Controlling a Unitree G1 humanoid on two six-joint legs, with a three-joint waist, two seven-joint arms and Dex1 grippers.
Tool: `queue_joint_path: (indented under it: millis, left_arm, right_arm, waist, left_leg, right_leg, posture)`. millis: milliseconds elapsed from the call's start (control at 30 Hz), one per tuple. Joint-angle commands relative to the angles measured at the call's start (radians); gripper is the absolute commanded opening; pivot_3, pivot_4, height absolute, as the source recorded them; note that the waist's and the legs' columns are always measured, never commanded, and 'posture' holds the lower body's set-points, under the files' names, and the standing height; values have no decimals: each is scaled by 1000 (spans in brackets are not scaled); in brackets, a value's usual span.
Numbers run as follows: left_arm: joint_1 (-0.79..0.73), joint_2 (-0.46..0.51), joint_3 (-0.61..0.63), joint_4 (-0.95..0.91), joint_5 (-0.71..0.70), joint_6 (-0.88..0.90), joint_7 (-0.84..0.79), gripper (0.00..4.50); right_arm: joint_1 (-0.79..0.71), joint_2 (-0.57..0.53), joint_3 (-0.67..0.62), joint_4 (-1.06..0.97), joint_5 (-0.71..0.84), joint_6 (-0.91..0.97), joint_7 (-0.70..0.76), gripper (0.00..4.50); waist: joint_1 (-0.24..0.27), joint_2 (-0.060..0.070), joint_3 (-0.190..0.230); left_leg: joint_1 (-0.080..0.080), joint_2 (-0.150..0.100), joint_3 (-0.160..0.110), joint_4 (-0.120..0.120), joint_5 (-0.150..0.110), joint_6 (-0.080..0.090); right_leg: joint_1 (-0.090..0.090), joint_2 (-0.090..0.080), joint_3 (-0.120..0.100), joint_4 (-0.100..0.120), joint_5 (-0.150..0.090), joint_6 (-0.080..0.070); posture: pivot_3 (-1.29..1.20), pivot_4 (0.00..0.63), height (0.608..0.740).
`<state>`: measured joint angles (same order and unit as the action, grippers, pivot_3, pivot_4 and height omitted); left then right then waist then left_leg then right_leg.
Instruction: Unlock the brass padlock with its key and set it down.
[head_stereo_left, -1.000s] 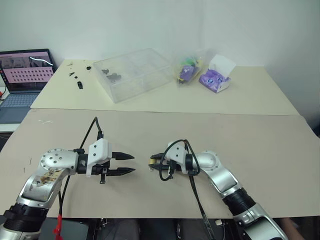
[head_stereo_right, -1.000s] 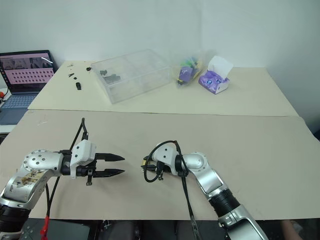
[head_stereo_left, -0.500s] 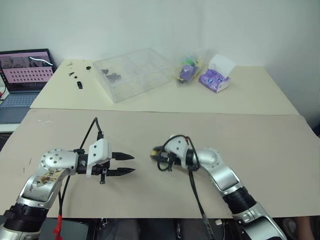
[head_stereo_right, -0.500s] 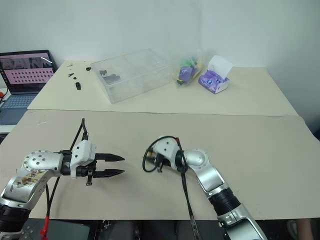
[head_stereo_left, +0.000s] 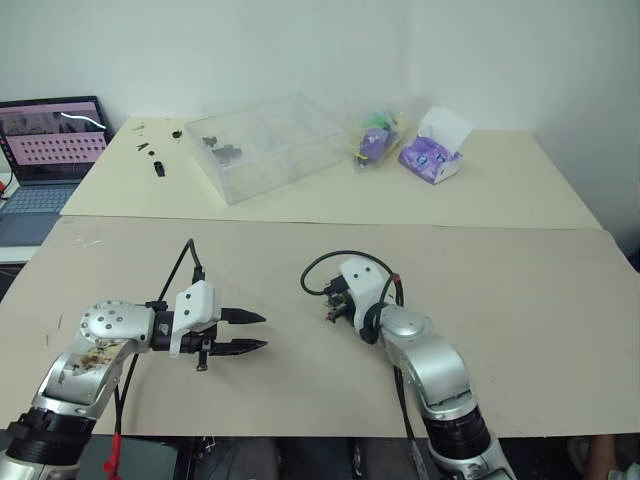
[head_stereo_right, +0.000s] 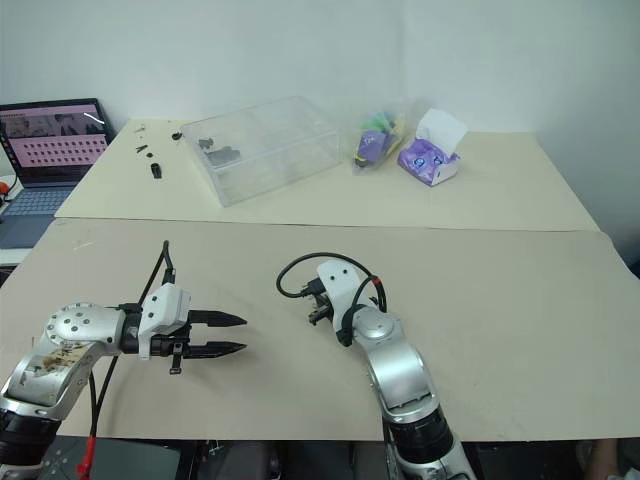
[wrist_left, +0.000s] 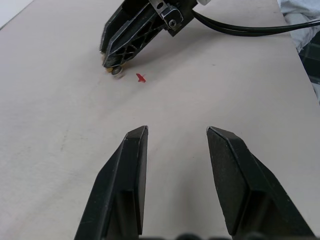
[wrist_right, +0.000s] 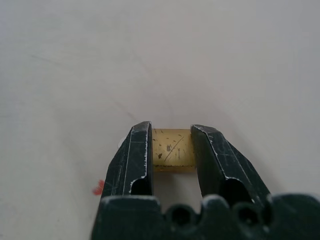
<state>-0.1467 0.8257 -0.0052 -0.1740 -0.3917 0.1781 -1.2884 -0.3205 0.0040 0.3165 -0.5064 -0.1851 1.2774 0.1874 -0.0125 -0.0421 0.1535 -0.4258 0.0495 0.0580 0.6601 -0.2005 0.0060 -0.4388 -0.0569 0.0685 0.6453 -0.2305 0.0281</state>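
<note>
Right gripper (wrist_right: 171, 150): clamped on your brass padlock (wrist_right: 173, 148), centre frame, low over the table (head_stereo_left: 520, 290). Left gripper (wrist_left: 176, 145): parted, empty. Risk: tiny lock twists free if you shift grip.

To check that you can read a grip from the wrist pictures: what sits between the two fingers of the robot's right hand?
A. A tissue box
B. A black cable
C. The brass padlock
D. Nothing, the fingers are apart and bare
C: in the right wrist view the right hand has its two black fingers closed on the squarish yellow body of the brass padlock, just above the table.
</note>
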Motion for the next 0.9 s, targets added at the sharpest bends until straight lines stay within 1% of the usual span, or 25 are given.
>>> queue_joint_path:
  millis: [33,133,200,267,433,567,633,733,833,867,900]
  left_arm:
    - [-44,13,-7,10,-7,-7,-32,1931]
    - [-80,9,-21,28,-5,-1,-51,1931]
    - [-98,10,-29,51,1,-12,-65,1931]
    - [-112,8,-33,70,7,-20,-76,1931]
    - [-130,-4,-44,95,17,-35,-83,1931]
    - [-119,-15,-45,77,14,-29,-66,1931]
    - [-117,-19,-46,74,14,-28,-59,1931]
    - [-109,-24,-46,67,15,-29,-46,1931]
    - [-88,-35,-43,35,13,-17,-15,1931]
    - [-83,-37,-43,28,12,-15,-8,1931]
    - [-80,-39,-43,24,12,-14,-2,1931]
  right_arm:
    - [36,12,13,-89,-52,167,-98,784]
    - [45,40,19,-126,-49,221,-136,784]
    - [47,42,14,-129,-42,227,-149,1799]
    - [52,43,9,-134,-27,220,-150,2188]
    - [38,33,-36,-142,15,158,-124,4059]
    - [23,-31,-87,-160,68,104,-64,4059]
    - [18,-42,-123,-165,100,82,-34,4059]
    - [8,-116,-143,-164,139,36,24,4059]
    - [1,-227,-263,-156,260,-57,193,4059]
    - [1,-263,-293,-145,297,-98,246,4059]
    - [8,-322,-303,-119,320,-153,305,4059]
  waist:
    - [1,0,0]
    - [-2,-2,-1]
    - [-4,-2,-1]
    - [-6,-2,-1]
    - [-9,-2,-1]
    - [-12,-2,-1]
    - [-13,-2,-1]
    - [-17,-2,-1]
    - [-18,-2,-1]
    - [-19,-2,-1]
    - [-19,-2,0]
  left_leg:
    - [0,0,0,0,0,0]
    - [0,-1,0,0,0,0]
    - [0,0,0,0,0,0]
    - [0,0,0,0,0,0]
    - [0,0,0,0,0,0]
    - [0,0,0,0,0,0]
    - [0,0,0,0,0,0]
    - [0,0,0,0,0,0]
    - [0,0,0,0,0,0]
    - [-1,0,0,0,0,0]
    - [-1,0,0,0,0,0]
  right_leg:
    - [1,-1,0,0,0,0]
    - [1,-1,0,-2,0,1]
    - [1,-1,0,-2,0,1]
    - [1,-1,0,-2,-1,1]
    - [1,0,0,-2,-2,5]
    - [1,0,0,-2,-2,5]
    - [1,0,0,-2,-2,6]
    - [1,0,0,-2,-2,8]
    - [1,0,0,-2,-2,8]
    - [1,0,0,-3,-2,9]
    - [2,0,0,-3,-1,10]
  posture:
    - [0,150,740]
    - [0,150,740]
    - [0,150,740]
    - [0,150,740]
    - [0,150,740]
    - [0,150,740]
    - [0,150,740]
    - [0,150,740]
    - [0,150,740]
    - [0,150,740]
    - [0,150,740]
